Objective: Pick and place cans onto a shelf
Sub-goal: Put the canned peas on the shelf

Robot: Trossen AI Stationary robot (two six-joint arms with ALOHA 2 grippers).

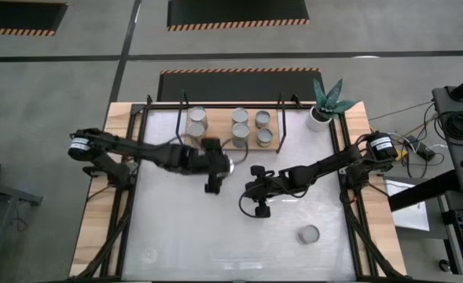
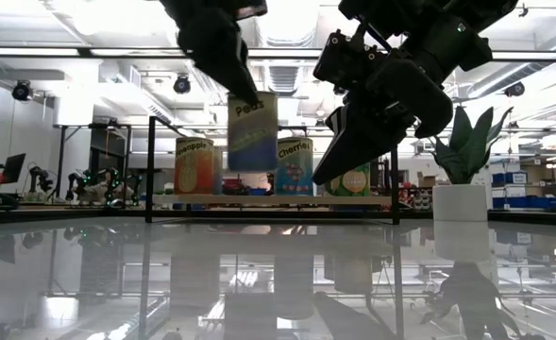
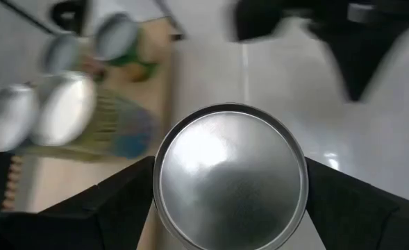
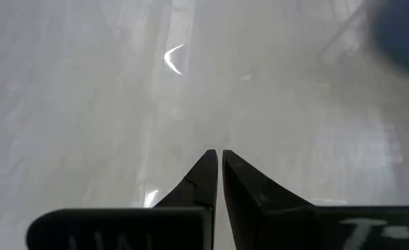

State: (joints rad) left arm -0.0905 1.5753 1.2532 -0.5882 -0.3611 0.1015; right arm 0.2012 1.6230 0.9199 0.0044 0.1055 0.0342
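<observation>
1. Silvery lids mark the cans: in the high view six of them stand on the shelf [image 1: 233, 145], a light wooden board with thin black rods at the far edge of the counter [image 1: 176, 236].
2. On this board two cans [image 1: 196, 123] are at its left part, one behind the other, and four positions at the right part hold two cans in the middle [image 1: 240, 123] and two beside them [image 1: 262, 127].
3. The left hand [image 1: 218, 163] is just in front of the shelf, near its left half, and it grips one can [image 3: 230, 177] between its two dark fingers [image 3: 114, 205].
4. In the left wrist view the round metal lid of this held can fills the space between the fingers, which touch it on both sides.
5. In the low view the held can [image 2: 252, 131] hangs in the air above the counter, upright, higher than the cans on the shelf behind it.
6. The right hand [image 1: 256, 192] is over the middle of the counter, well apart from the shelf, and its fingers [image 4: 203, 182] are closed together and hold nothing.
7. One more can [image 1: 308, 234] stands alone on the counter near the front right part.
8. A white pot with a green plant [image 1: 323, 108] stands at the far right corner, just beside the shelf.
</observation>
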